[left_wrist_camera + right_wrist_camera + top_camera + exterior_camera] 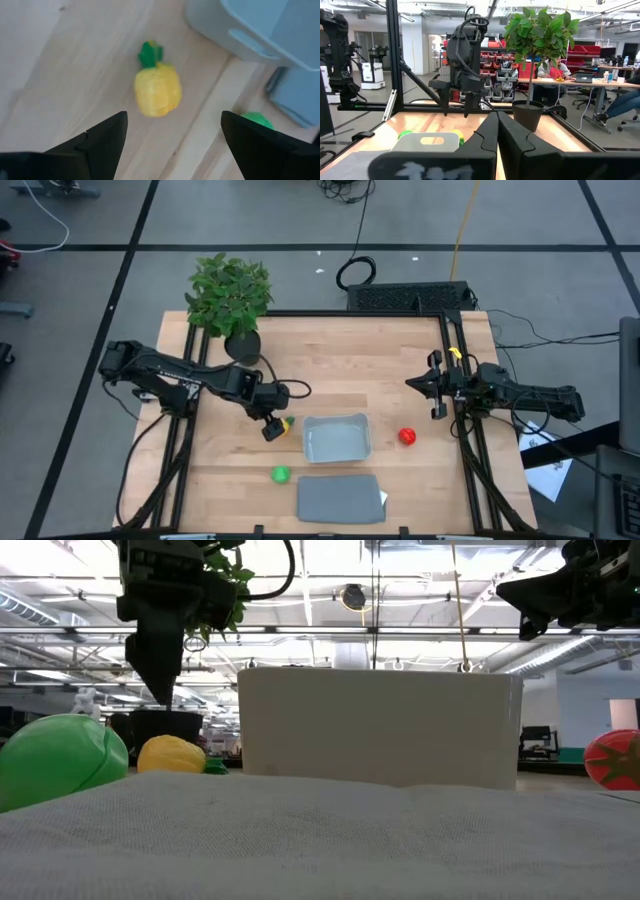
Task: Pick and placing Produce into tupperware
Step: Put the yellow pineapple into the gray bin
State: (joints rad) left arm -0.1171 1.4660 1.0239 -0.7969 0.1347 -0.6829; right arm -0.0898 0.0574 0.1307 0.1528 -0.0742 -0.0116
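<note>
High view: taking the tray [337,438] as landmark, the lid [340,498] lies flat just on its near side, towards the front edge of the table [340,350]. The green piece [280,474] sits on the wood off the tray's near-left corner, beside the lid's far-left corner and touching neither. The red piece [407,437] rests on the table to the right of the tray, near its right wall but apart from it. The yellow piece [288,423] lies just beyond the tray's far-left corner, close to the rim without being inside. The tray holds no produce.

The left gripper [273,427] hangs directly left of the tray, right beside the yellow piece. In the left wrist view its two fingers [102,140] stand spread wide with the yellow piece [157,90] lying on the wood between and ahead of them, green tip pointing away, nothing pinched; the tray's corner [250,30] and the green piece [256,120] show off to one side. The low view shows the same gripper [160,655] above the table, with the yellow piece [172,755] below it and not touching it.

The right gripper [423,384] waits farther off, up and to the right of the tray, beyond the red piece and well clear of it; in the right wrist view its fingers [512,135] are pressed together. Farthest back, off the tray's far-left side, the plant [230,298] stands at the table's rear edge.
</note>
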